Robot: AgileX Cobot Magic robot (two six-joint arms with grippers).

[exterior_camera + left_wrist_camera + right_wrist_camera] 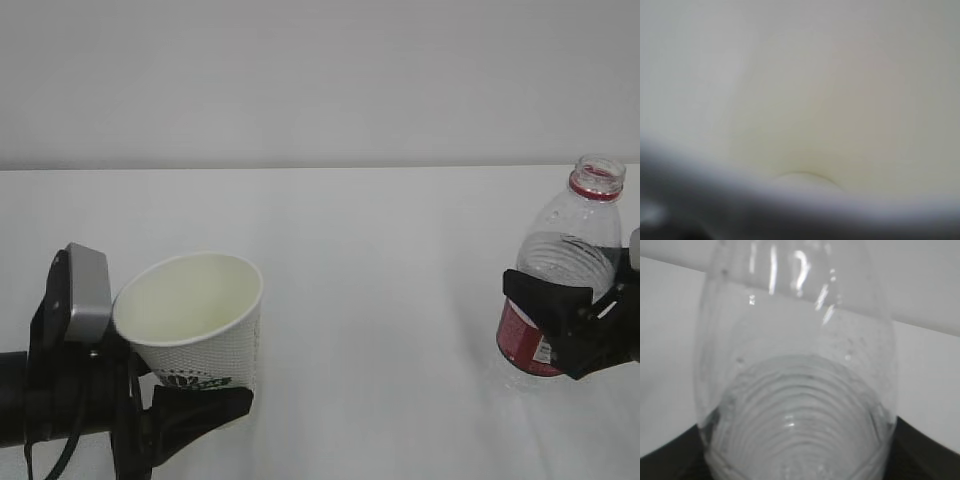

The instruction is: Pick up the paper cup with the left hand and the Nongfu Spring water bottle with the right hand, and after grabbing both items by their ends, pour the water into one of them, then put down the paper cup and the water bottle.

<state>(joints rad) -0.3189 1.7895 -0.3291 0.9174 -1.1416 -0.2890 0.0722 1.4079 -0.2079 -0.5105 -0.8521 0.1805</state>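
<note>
The paper cup [200,310] is white with a cream inside and a green logo. It leans left with its mouth up, held low on its wall by my left gripper [195,400]. In the left wrist view the cup's inside [830,100] fills the frame as a blur. The Nongfu Spring water bottle [565,250] stands nearly upright at the right. It has no cap and shows a red neck ring and a red label. My right gripper [555,305] is shut round its middle. The right wrist view shows the clear ribbed bottle [800,330] close up, with water [800,410] in its lower part.
A white table [380,300] runs between the two arms, and a pale wall [320,80] stands behind it. The left arm's grey plate [88,295] sits just left of the cup. Dark finger parts [925,450] flank the bottle's middle.
</note>
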